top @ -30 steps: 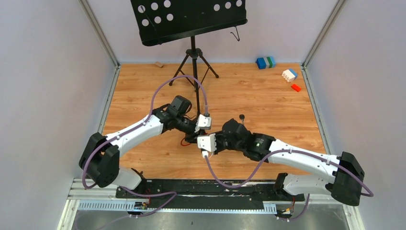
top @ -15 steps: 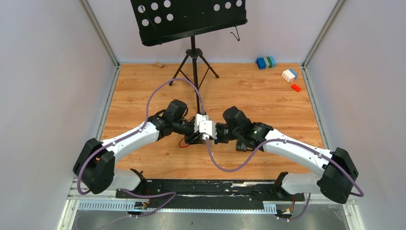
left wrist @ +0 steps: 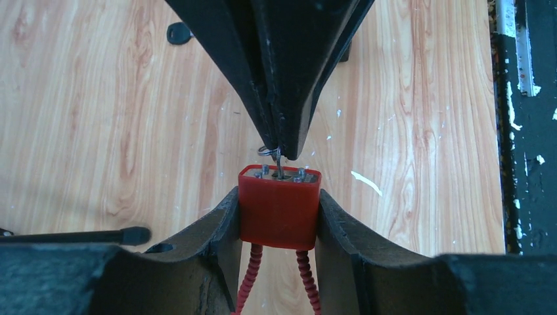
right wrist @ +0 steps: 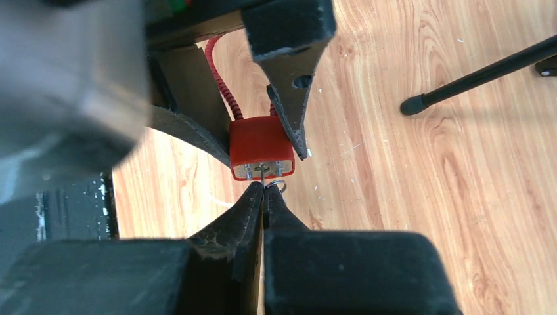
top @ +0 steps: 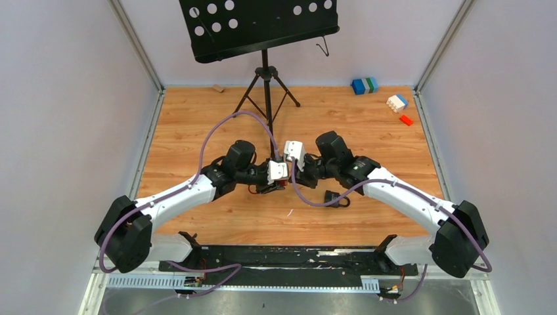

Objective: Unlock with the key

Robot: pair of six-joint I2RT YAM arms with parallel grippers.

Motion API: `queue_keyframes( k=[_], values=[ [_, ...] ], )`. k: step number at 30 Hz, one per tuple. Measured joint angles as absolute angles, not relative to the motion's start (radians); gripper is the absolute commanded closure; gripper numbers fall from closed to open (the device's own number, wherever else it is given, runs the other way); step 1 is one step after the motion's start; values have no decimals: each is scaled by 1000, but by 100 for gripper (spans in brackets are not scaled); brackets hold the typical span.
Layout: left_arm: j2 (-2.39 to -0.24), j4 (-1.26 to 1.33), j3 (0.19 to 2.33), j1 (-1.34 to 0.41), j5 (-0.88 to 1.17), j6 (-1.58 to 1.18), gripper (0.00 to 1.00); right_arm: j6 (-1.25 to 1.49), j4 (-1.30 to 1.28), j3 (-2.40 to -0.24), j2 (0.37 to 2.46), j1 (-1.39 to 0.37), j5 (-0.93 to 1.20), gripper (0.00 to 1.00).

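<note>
Padlock (left wrist: 279,209), red and blocky, sits clamped between the fingers of the left gripper (left wrist: 279,200). One pad presses flat on each side, and its keyed face points out past the fingertips. Two red ribbed cable ends (left wrist: 253,275) run from its other face back into the gripper's throat. The right gripper (right wrist: 264,191) meets it head-on, its jaws pressed tight together on a thin metal key (right wrist: 265,174). The key's shaft bridges the small gap from those fingertips to the lock's face and meets it at the middle, between two small studs. How deep it goes I cannot tell. A little wire ring (right wrist: 280,186) hangs just beside the right fingertips. Lock and key are held up off the wooden table (top: 368,131). Off to one side of the right gripper, a black foot of the music stand (right wrist: 412,104) rests on the wood. Just behind the right wrist lies a small black padlock.
</note>
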State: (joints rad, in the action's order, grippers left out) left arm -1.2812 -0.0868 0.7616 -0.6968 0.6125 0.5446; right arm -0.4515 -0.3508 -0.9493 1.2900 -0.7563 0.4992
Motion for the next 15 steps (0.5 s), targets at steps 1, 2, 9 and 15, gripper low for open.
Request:
queue_keyframes(
  k=[1,2,9,15],
  values=[
    [-1281,-79,760,-698,611,548,100,-440,-352,-950,1290,-747,512,90],
    [-1281,-74,760,-699,611,549,100,-430,-353,-952,1290,-740,522,83],
    [-1269,-39,760,-698,561,576,100,-325,-379,-989,1300,-645,636,37],
    [-1267,-20,759,-699,525,586,100,-227,-380,-1059,1379,-566,739,25]
  ],
)
